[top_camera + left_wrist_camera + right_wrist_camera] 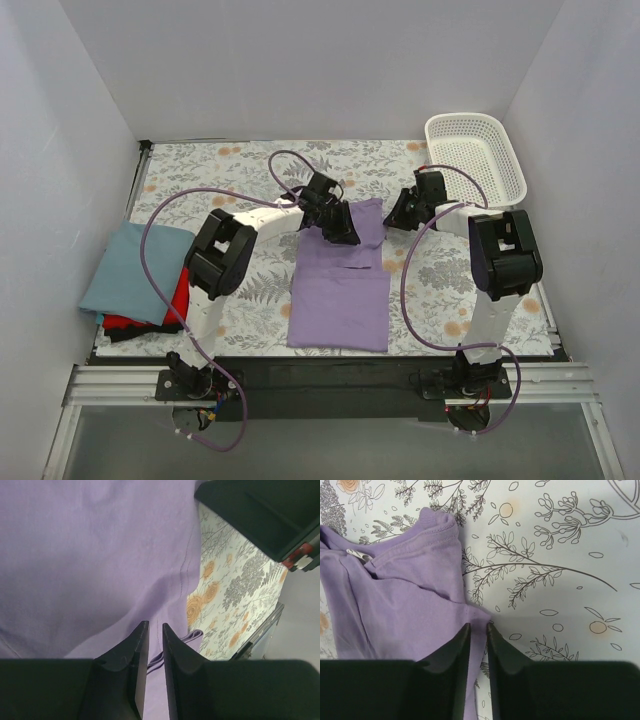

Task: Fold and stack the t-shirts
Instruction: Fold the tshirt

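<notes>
A lilac t-shirt [340, 285] lies partly folded on the middle of the floral table cover [230, 165], collar end at the far side. My left gripper [340, 228] is over the middle of its far half, jaws nearly together with lilac cloth [100, 555] running between the fingertips [155, 625]. My right gripper [397, 217] is at the shirt's far right edge, and a corner of the cloth [477, 615] is pinched between its fingers [478, 626]. The collar and its label [357, 555] show to the left of it. A dusty blue t-shirt [135, 268], a red one [180, 297] and a black one [130, 333] are stacked at the left.
A white mesh basket [475, 117] stands at the far right corner. White walls close in the table on three sides. The right arm's black wrist [260, 510] hangs close beside my left gripper.
</notes>
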Tool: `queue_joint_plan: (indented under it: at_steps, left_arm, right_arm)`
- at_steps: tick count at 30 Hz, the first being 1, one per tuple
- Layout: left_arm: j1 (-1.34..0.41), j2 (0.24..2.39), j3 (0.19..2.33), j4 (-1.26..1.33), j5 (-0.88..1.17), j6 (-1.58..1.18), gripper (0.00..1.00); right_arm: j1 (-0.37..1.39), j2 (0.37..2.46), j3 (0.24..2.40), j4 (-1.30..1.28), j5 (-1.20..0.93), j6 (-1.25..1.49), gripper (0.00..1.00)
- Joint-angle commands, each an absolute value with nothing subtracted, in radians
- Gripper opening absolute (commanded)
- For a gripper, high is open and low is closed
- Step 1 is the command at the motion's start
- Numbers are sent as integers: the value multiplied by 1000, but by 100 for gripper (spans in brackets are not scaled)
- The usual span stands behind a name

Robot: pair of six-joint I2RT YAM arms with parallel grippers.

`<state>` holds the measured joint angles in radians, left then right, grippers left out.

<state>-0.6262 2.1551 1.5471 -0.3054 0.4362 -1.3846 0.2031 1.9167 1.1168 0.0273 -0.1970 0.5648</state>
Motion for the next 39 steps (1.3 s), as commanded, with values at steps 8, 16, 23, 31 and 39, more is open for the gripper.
queue_joint_plan:
  at_steps: [8,16,23,31,39]
  left_arm:
    - [-641,2075,1493,-308,443,-1373,14]
    - [-643,2069,1502,-324,428,-1370,14]
    - [-618,2033,1511,-354,359,-1391,14]
    - [-546,1933,1444,-387,292,-1456,14]
    - [-460,1836,1342,-387,288,-1460,14]
  right_arm:
    - [198,1881,1131,74,-196,597,10]
    - [202,1815,1115,97,-221,607,5]
    - [236,1776,1124,101,-227,609,5]
    - [313,1827,1195,100,-224,614,5]
    - [426,1910,1287,92,-192,630,5]
